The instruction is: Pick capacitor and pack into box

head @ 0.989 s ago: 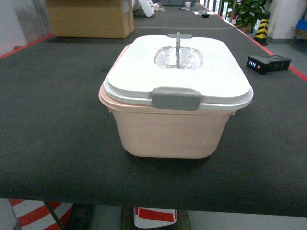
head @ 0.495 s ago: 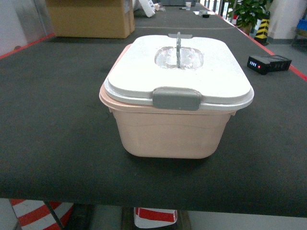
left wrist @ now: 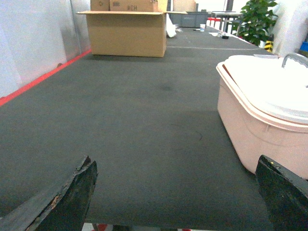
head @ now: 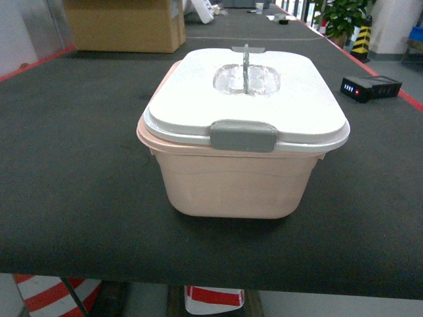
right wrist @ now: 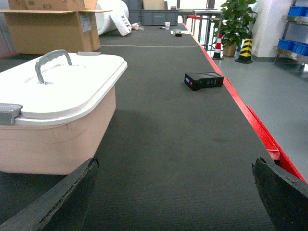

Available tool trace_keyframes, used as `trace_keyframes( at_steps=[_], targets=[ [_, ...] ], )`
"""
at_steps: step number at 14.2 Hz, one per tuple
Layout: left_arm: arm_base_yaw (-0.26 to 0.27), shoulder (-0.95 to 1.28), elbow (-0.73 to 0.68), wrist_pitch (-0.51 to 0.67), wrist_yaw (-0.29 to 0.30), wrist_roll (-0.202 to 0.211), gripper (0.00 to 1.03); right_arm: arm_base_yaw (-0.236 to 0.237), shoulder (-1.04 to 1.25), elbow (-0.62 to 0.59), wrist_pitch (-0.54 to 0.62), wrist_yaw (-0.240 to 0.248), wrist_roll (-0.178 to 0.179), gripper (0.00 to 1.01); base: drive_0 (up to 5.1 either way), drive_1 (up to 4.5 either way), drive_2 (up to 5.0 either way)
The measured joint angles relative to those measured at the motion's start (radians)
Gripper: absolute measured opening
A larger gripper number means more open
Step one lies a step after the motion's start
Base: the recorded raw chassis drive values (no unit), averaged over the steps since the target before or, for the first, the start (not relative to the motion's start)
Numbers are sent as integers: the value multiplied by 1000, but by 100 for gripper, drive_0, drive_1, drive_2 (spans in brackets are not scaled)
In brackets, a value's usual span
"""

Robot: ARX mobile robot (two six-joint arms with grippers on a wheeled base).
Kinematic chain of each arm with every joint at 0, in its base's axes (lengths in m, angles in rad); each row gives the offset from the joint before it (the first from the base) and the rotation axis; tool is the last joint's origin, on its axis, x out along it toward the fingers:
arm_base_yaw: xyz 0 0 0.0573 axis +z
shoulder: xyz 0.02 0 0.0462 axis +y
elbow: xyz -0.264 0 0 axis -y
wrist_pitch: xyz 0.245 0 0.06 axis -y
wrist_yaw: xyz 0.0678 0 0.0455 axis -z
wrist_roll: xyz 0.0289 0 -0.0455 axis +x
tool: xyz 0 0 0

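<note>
The box (head: 242, 135) sits at the desk's (head: 79, 165) centre, white lid (head: 246, 92) shut and grey front latch (head: 243, 136) closed. No capacitor shows in any view, so a search may stall, and a hurried reach could shove the box. The left hand (left wrist: 178, 192) hovers low at its 7 o'clock, the right hand (right wrist: 175, 192) at 5 o'clock; both are spread wide and hold nothing.
</note>
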State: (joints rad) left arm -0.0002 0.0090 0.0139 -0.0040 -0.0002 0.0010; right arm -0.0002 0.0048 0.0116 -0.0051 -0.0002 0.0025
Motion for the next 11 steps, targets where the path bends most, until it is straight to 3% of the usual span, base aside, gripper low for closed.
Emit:
trace_keyframes(
  at_steps=[11],
  targets=[
    [0,0,0,0,0,0,98,0,0,0,0,0,0,98,0,0,0]
  ],
)
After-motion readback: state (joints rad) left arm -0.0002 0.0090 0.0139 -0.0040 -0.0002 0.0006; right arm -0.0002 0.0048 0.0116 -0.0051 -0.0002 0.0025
